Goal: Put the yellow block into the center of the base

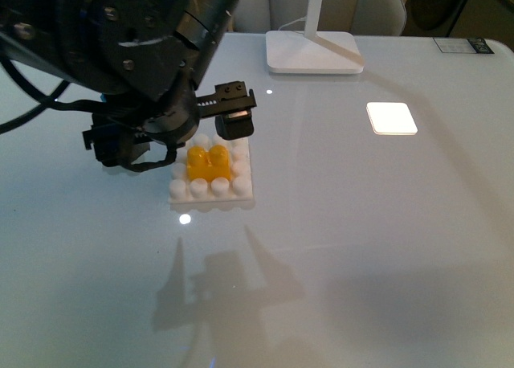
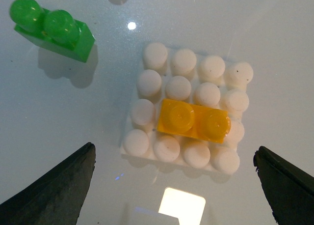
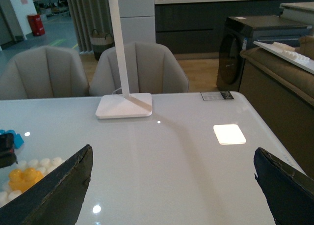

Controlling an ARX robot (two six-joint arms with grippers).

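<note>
The small yellow-orange plastic block with two round studs [image 2: 194,121] sits pressed among the studs of the flat white square plastic base [image 2: 156,54], in a middle row rather than along the rim. It lies below and between the spread fingers of the left gripper [image 2: 174,185], which touch nothing. A green two-stud plastic brick [image 2: 51,29] lies apart, beyond one finger. The right gripper [image 3: 171,185] stands released, away from the base, facing the white lamp foot [image 3: 123,106].
</note>
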